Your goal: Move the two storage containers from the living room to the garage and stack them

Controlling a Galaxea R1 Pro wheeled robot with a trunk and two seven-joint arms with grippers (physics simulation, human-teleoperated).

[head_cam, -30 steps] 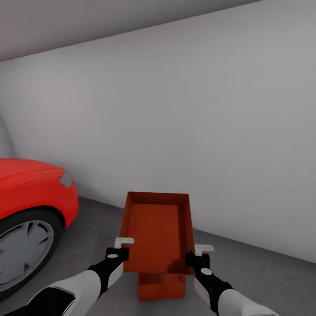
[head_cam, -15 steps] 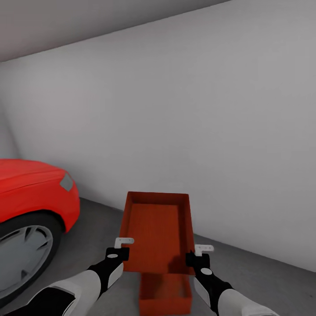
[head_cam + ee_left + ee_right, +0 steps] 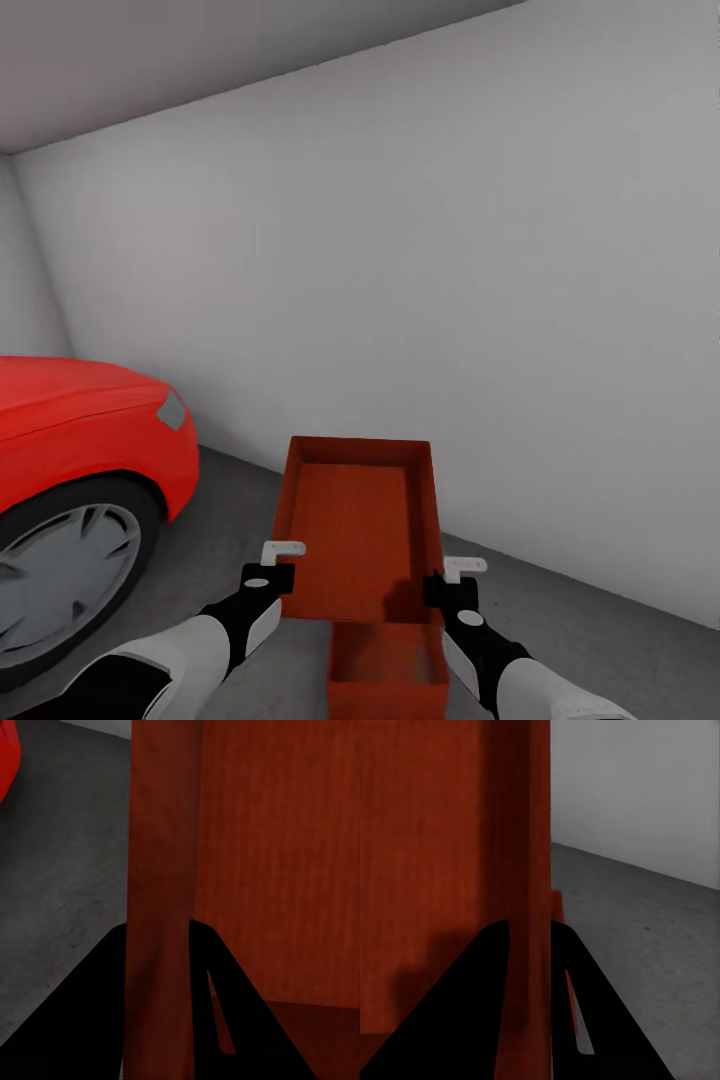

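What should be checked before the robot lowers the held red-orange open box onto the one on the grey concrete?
1. Left gripper clamped on the side wall of the held red-orange open box: ok, the left wrist view shows the wall between its fingers.
2. Right gripper clamped on the opposite wall: ok.
3. Second red-orange open box resting on the grey concrete floor: ok.
4. Held box centred over the lower one: cannot tell, it hides much of it.
5. Held box level: cannot tell.
6. Red car apart from both boxes: ok.
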